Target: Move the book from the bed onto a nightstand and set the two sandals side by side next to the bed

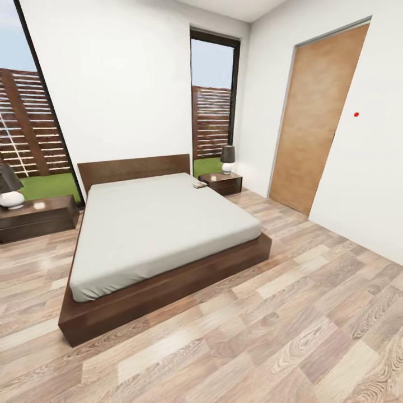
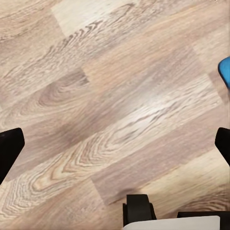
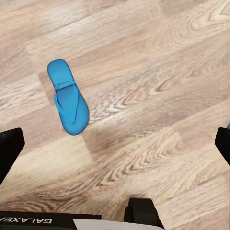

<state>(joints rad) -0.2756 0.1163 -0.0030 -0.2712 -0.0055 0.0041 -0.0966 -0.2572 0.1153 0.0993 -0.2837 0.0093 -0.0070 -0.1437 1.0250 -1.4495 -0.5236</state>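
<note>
The bed (image 1: 162, 224) with its light grey mattress and dark wood frame stands in the middle of the bedroom. The book (image 1: 200, 185) lies small and dark on the mattress's far right corner. Just beyond that corner is a nightstand (image 1: 222, 182) with a lamp on it. One blue sandal (image 3: 68, 98) lies flat on the plank floor below my right gripper (image 3: 115, 148), which is open and empty. A blue edge (image 2: 225, 71), seemingly a sandal, shows at the rim of the left wrist view. My left gripper (image 2: 115, 148) is open over bare floor.
A second low dark cabinet (image 1: 36, 217) with a lamp stands left of the bed. A wooden door (image 1: 319, 117) is in the right wall. Tall windows flank the headboard. Wide plank floor lies in front of and right of the bed. A base wheel (image 2: 139, 208) shows below.
</note>
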